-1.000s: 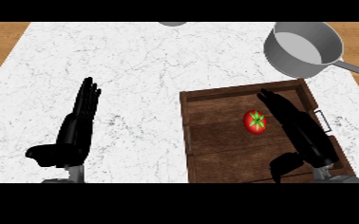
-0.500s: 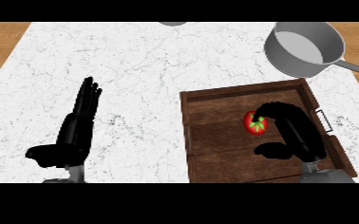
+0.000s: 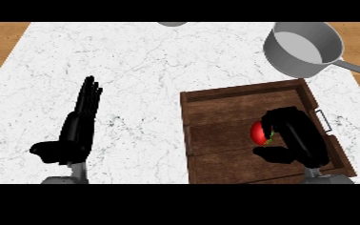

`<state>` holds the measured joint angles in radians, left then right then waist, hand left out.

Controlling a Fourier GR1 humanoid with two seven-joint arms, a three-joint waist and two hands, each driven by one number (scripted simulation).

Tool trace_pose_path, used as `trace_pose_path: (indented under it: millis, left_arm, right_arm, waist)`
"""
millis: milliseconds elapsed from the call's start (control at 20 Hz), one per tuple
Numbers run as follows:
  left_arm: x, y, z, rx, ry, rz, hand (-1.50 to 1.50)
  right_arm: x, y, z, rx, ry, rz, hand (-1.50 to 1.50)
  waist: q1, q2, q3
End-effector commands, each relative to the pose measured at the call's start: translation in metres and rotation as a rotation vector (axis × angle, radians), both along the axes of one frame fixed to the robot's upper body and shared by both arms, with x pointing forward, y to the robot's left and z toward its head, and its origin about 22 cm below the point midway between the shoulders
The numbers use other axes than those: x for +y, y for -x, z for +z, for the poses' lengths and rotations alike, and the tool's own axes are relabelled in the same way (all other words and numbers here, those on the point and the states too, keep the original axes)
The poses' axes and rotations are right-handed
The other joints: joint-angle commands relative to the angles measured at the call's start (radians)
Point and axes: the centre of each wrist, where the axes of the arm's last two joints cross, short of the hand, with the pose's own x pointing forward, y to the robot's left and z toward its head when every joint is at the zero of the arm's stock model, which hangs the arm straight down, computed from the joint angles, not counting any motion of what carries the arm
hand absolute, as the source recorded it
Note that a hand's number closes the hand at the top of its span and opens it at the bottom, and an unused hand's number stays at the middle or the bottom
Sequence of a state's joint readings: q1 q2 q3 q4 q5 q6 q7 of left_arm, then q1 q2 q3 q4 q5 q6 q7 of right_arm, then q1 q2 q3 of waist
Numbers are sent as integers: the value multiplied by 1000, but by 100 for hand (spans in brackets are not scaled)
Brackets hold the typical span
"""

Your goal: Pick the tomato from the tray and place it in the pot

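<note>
A red tomato lies in the dark wooden tray at the lower right of the head view. My right hand is curled round it from the right, fingers over its top and thumb below, hiding part of it. The grey pot stands at the far right beyond the tray, its handle pointing right. My left hand rests open on the left, fingers straight and pointing up.
The white marble counter spans the view, with wooden floor beyond its left and right edges. A small grey round object peeks in at the counter's far edge. The tray has a metal handle on its right side.
My right hand went from straight fingers beside the tomato to fingers curled round it, and drew back slightly toward the near edge. The left hand stayed still.
</note>
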<state>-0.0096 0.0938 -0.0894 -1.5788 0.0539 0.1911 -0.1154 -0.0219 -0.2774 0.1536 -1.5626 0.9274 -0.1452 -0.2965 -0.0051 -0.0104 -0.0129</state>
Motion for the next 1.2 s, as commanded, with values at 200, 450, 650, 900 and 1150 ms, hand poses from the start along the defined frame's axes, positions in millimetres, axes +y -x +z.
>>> trace_pose_path:
  millis: [200,450,650,900,1150]
  left_arm:
    - [5,4,2,-5,-11,5,0]
    - [8,17,-8,7,-2,3,0]
    - [10,3,4,12,-10,21,0]
    - [8,3,13,4,-4,1,0]
    - [3,0,-7,-4,-18,-5,0]
  right_arm:
    - [-22,22,-2,239,281,464,150]
    - [-39,46,43,66,160,503,150]
    - [-37,62,87,-67,58,465,150]
    - [-73,60,118,-172,37,305,150]
    - [-77,63,136,-174,12,156,150]
  waist:
    - [12,9,12]
    - [-4,7,13]
    - [-12,5,12]
    - [-3,8,13]
    - [1,10,12]
